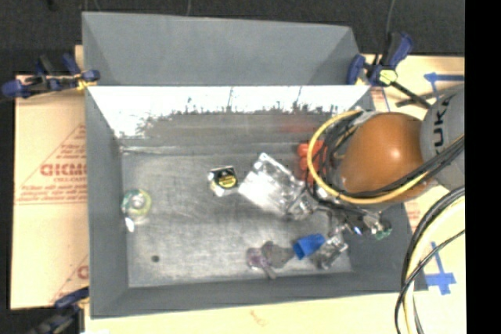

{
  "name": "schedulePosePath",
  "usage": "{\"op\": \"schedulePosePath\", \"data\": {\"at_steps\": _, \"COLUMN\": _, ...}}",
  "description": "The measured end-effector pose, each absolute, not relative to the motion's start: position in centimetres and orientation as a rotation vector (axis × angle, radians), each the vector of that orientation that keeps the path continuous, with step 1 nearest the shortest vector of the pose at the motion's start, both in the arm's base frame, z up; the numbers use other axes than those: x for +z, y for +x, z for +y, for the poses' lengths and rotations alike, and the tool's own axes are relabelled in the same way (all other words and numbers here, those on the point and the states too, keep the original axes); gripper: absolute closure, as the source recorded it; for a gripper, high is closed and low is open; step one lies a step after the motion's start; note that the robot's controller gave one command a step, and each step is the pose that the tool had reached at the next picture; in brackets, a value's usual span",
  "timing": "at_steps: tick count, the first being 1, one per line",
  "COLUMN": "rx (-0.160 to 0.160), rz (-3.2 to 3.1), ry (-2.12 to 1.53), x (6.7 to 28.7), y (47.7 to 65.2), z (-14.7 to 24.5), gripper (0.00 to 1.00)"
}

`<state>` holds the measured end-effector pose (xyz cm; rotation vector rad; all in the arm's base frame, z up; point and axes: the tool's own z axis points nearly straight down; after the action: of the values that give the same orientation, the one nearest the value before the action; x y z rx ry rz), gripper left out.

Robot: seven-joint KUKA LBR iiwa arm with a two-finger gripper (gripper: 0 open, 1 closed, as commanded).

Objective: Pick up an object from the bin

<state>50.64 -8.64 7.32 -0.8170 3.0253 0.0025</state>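
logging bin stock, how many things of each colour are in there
clear: 2, round thing and wrapper
black and yellow: 1, small thing
red: 1, red thing, partly hidden by the arm
blue: 1, blue thing
purple: 1, purple thing
total: 6

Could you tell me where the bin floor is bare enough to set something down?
Bare floor lies front-left, between the clear round piece and the purple piece, and along the back wall. The right is crowded: clear wrapper, blue piece, tool.
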Motion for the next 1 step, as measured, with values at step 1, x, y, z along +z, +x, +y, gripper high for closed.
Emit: {"op": "schedulePosePath", "data": {"at_steps": 1, "rx": -0.002, "rz": 3.021, "ry": -0.808, "x": 7.6, "y": 50.88, "z": -8.72, "gripper": 1.0}}
